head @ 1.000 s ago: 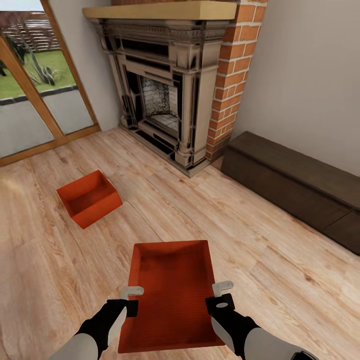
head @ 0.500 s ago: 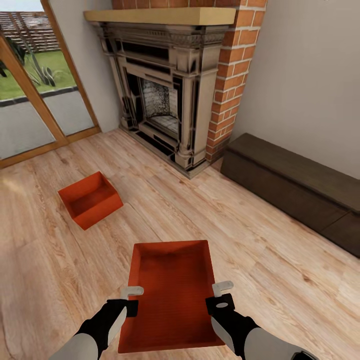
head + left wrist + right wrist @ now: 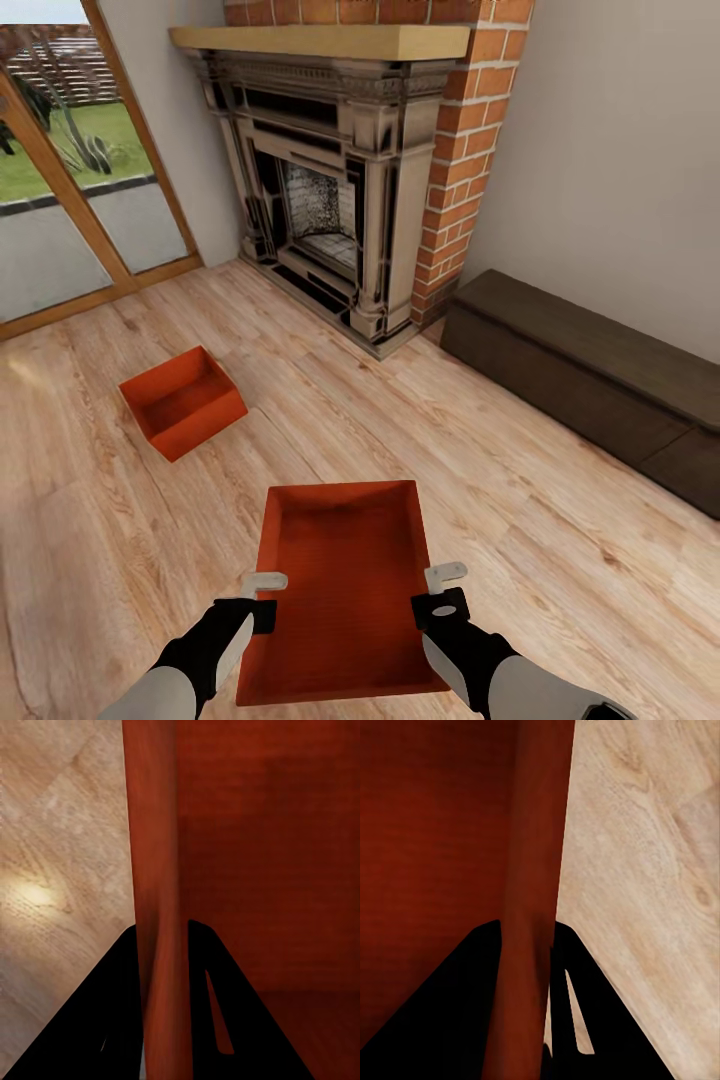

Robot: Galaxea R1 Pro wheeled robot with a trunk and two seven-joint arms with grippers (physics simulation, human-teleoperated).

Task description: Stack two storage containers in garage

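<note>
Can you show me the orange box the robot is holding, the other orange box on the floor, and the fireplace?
Held orange box [image 3: 345, 590]: head view, on its inside bottom.
Other orange box [image 3: 182, 402]: head view, on its inside bottom, resting on the wood floor.
Fireplace [image 3: 322, 205]: head view, on the dark firebox opening.

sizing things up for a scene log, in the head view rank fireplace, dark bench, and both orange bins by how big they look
1. fireplace
2. dark bench
3. held bin
4. far bin

The bins look alike; nearness to the camera enlarges the held one.
</note>
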